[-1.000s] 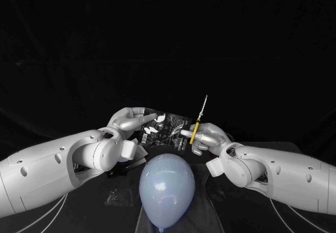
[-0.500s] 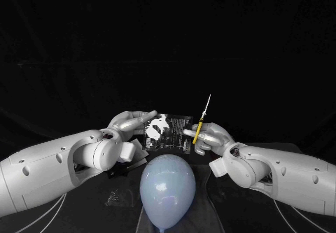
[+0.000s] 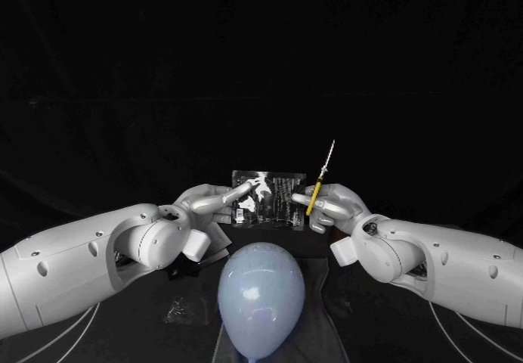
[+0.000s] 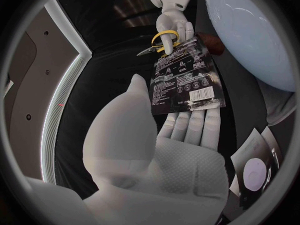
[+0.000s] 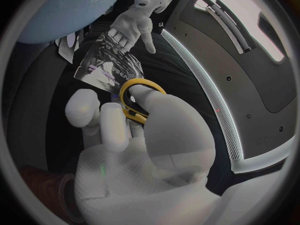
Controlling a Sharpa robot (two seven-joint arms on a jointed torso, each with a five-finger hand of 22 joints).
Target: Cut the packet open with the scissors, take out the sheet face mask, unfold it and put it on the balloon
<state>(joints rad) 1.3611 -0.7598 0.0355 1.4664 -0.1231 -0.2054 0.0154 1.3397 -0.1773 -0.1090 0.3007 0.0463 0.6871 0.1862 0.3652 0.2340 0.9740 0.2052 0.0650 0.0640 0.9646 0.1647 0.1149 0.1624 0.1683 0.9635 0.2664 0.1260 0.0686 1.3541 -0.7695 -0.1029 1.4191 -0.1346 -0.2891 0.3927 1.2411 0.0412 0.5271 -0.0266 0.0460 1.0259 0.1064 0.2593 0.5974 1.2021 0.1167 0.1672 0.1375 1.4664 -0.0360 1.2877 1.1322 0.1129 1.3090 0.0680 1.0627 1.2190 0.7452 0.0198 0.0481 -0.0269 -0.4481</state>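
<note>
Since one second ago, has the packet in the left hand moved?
Yes. Judged against the balloon, which stayed in place, the packet has straightened upright and shifted slightly to the picture's right.

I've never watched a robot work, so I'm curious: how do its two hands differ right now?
The left hand holds the packet by one side; the right hand grips the yellow-handled scissors. The left hand's fingers lie flat behind the packet, while the right hand's fingers curl round the scissors' handle, blades pointing up. Both hands are silver and held up just past the balloon, facing each other.
</note>
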